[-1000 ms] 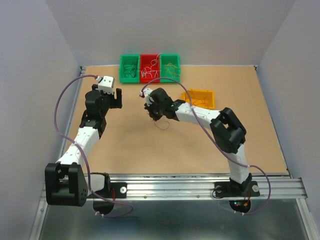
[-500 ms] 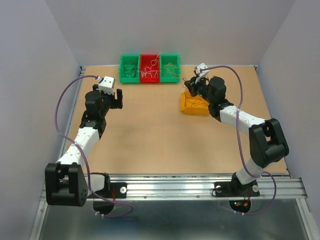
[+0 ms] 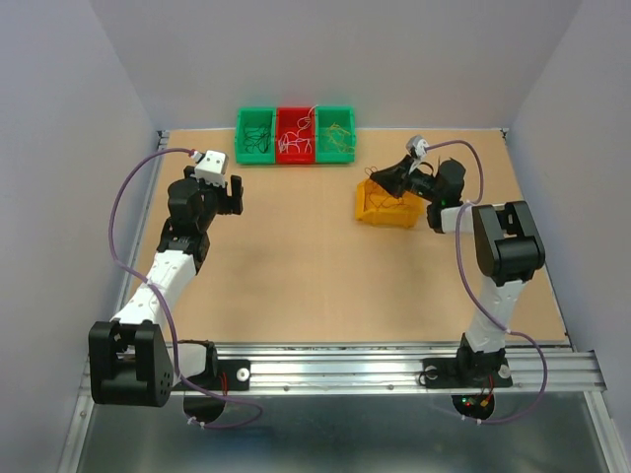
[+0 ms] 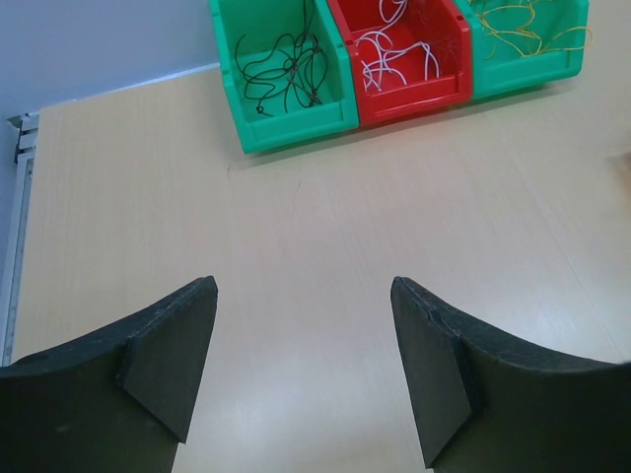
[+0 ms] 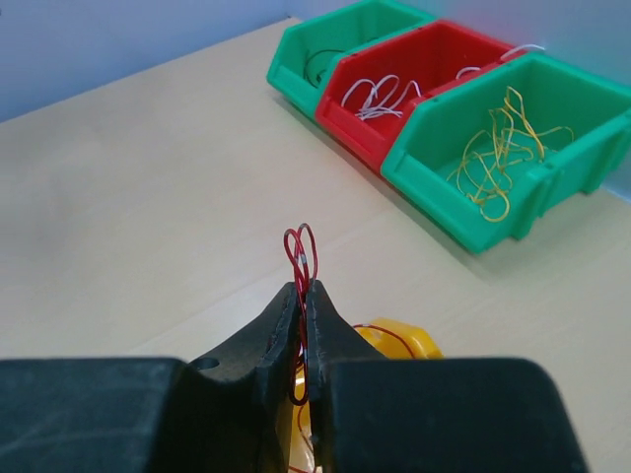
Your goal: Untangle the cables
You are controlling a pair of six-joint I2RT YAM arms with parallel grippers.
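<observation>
The left gripper (image 4: pixel 302 296) gapes over the table (image 4: pixel 118 197), facing a row of bins (image 4: pixel 414 97) holding cables (image 4: pixel 394 59).

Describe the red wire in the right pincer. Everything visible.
The red wire is hair-thin and glossy, like insulated cable. It is folded into a narrow double loop that stands upright above the tips of the right pincer, whose jaws are pinched nearly shut on it. A strand runs down the slit between them. It hangs over the orange bin, where another red curl shows; whether that is the same wire cannot be told.
</observation>
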